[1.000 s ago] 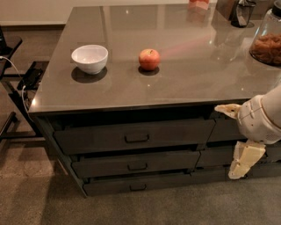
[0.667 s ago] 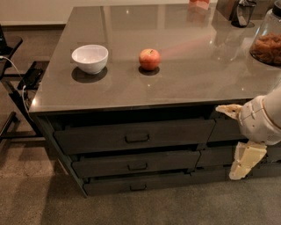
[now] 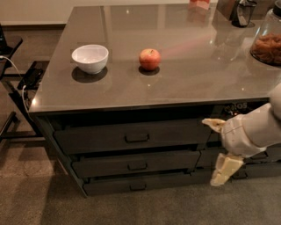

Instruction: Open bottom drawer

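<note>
Nothing done yet: the thin dark-grey bottom drawer (image 3: 109,186), lowest in the left stack under the glossy grey tabletop (image 3: 184,88), looks shut, small loop handle (image 3: 138,186) untouched; cream two-finger tool (image 3: 217,149) hangs to its right, fingers spread, empty, so reach, grasp and pull remain.

Gripper (image 3: 219,147) hangs at the right, fingers spread wide, in front of the right-hand drawers (image 3: 206,157), covering most of them. Its arm (image 3: 259,127) runs off the right edge. The jar (image 3: 267,44) is sliced by that same edge, the dark pot (image 3: 240,11) and orange thing (image 3: 199,3) by the top. Bottom drawer (image 3: 140,183): inside out of sight.
</note>
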Robot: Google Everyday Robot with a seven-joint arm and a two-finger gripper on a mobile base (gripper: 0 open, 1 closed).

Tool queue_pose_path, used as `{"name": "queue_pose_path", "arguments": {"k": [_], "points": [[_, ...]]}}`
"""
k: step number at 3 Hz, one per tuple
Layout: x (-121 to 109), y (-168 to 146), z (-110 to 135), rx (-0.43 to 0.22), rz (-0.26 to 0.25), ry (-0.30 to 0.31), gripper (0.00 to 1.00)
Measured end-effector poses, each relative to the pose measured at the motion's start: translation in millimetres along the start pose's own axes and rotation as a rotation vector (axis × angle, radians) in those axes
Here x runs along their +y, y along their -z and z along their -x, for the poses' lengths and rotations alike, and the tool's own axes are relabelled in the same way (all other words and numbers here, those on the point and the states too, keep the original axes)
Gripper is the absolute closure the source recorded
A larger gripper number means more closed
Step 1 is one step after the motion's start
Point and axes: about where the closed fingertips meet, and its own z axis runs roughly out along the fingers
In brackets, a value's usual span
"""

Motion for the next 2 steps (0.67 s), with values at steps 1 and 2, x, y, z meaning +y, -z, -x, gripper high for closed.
{"name": "queue_pose_path", "arguments": {"k": [1,2], "points": [[-6.8,-57.0,-22.8,-0.039,-0.018,-0.03,0.0],[-10.9,-113.2,-49.4,-0.09,-0.033,-0.046,0.0]]}}
